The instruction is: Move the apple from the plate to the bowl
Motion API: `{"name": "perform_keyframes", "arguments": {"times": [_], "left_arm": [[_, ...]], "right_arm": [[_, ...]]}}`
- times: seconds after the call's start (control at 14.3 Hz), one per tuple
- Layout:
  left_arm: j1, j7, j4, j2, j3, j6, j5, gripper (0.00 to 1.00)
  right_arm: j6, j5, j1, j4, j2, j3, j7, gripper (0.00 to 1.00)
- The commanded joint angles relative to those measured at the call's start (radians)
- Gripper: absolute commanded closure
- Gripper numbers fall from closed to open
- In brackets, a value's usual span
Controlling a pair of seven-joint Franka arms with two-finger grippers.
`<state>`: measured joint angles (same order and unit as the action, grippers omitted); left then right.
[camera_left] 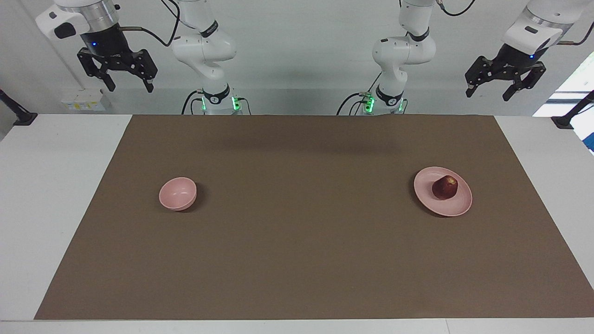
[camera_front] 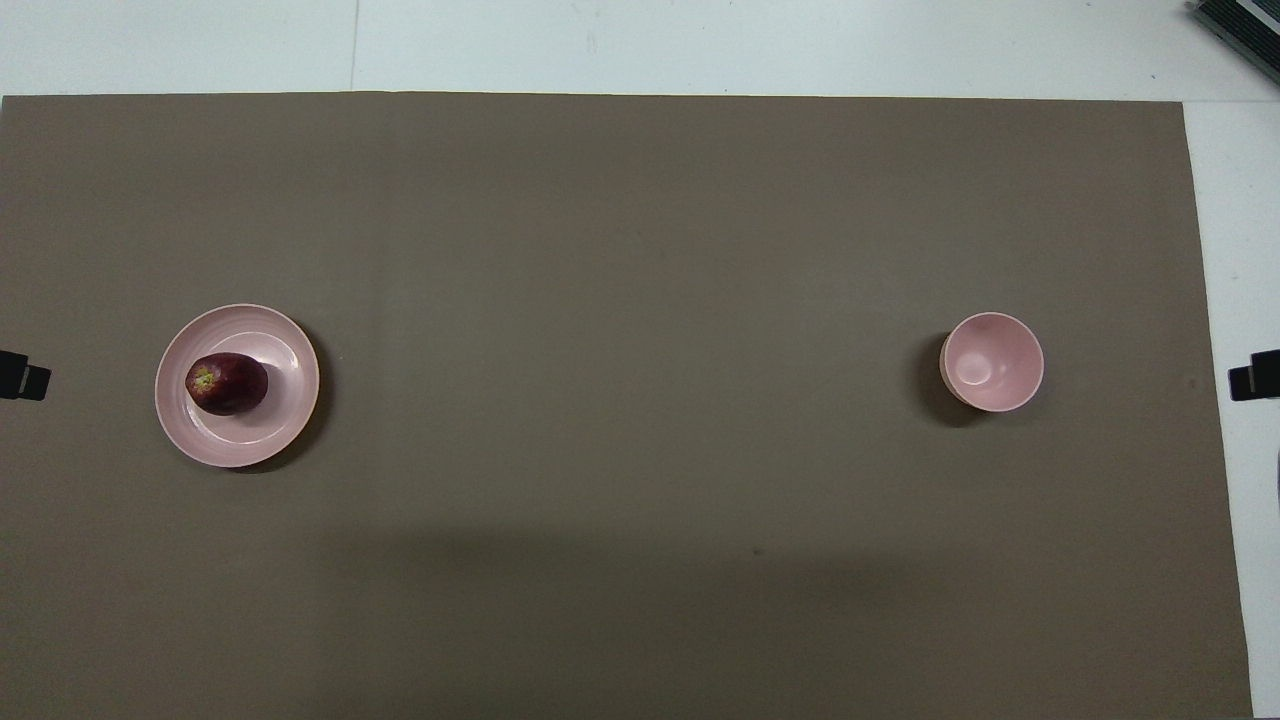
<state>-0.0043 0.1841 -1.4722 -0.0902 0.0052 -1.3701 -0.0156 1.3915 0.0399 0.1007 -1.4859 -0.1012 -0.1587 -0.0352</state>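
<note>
The dark red apple with a yellowish patch lies on the flat pink plate toward the left arm's end of the table; they also show in the overhead view as apple and plate. The small deep pink bowl stands empty toward the right arm's end; it also shows in the overhead view. My left gripper hangs open and empty, high over the table's edge at its own end. My right gripper hangs open and empty, high at its end. Both arms wait.
A brown mat covers most of the white table. The two arm bases stand at the table's robot edge. Black clamps sit at the table's corners.
</note>
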Motion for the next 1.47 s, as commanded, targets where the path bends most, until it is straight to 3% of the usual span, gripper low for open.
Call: {"name": "perform_keyframes", "arguments": {"times": [0.0,1.05,1.4], "left_arm": [[0.007,0.014,-0.008,-0.016,-0.007,0.013,0.016,0.00],[0.007,0.011,-0.010,-0.017,-0.010,0.005,0.013,0.00],[0.007,0.020,-0.057,-0.042,-0.002,-0.017,0.006,0.00]], "right_arm": [[-0.003,-0.015,-0.009,-0.022,-0.022,0.005,0.000,0.00],[-0.003,-0.015,-0.009,-0.022,-0.022,0.005,0.000,0.00],[-0.003,-0.015,-0.009,-0.022,-0.022,0.005,0.000,0.00]]}}
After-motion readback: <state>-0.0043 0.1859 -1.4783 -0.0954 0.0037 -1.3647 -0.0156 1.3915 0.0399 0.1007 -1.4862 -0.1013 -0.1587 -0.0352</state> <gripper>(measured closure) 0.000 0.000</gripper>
